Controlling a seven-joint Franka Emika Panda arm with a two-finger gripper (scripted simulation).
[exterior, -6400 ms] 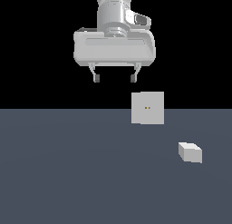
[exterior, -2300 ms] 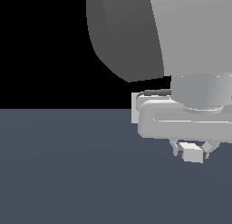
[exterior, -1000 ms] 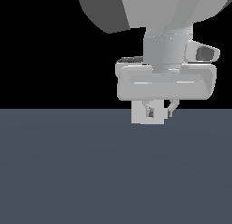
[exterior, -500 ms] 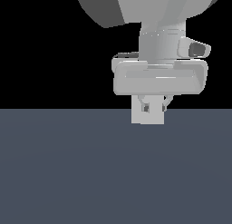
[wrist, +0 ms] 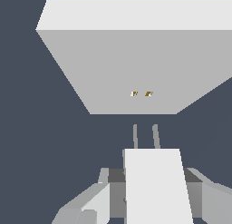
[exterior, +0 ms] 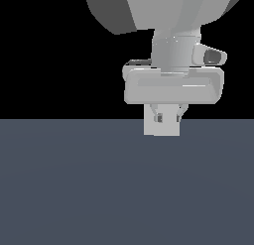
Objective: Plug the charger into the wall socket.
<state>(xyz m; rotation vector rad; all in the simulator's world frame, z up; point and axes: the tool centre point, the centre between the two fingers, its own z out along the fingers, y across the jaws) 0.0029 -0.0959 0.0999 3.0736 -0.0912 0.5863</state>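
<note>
Pincer (wrist: 152,198) of ours clamps the smooth white boxy charger (wrist: 156,182), prongs facing the flat white square wall socket (wrist: 131,69) just ahead.

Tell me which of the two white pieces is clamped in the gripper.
The charger, the small white block with two thin prongs, sits between the gripper fingers. The wall socket, the larger flat panel with two orange dots, stands free ahead of the prongs.

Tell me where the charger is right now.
In the wrist view the charger sits clamped between the gripper fingers, its two prongs pointing at the wall socket holes, a gap apart.
</note>
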